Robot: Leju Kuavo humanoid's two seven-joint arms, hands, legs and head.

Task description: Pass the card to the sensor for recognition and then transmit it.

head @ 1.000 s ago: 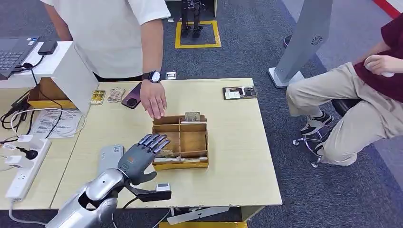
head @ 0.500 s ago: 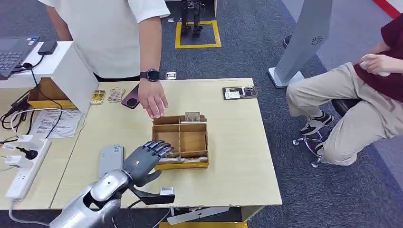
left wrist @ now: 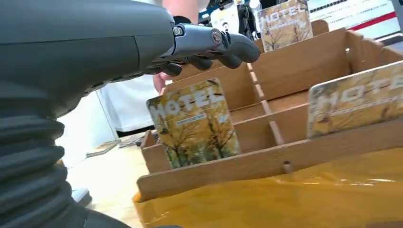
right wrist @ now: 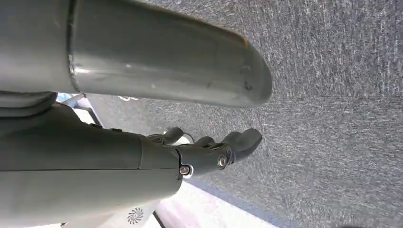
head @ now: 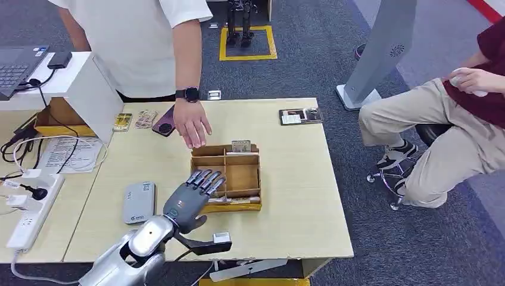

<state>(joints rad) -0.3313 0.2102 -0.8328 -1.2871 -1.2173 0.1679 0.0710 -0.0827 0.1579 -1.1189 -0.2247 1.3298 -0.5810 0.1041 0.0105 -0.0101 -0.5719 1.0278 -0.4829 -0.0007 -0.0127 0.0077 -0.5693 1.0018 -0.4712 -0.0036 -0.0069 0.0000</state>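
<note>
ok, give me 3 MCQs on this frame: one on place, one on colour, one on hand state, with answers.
1. Where is the left hand?
A. over the near left corner of the wooden tray
B. on the laptop
C. on the floor

2. What colour is the sensor lying beside the tray?
A. red
B. grey
C. green

3. The left hand is:
A. gripping a phone
B. holding a card
C. open, holding nothing

Answers: 1 A, the head view shows its fingers above that corner. 2 B, it is a flat grey device. 3 C, its fingers are spread above the hotel card.
</note>
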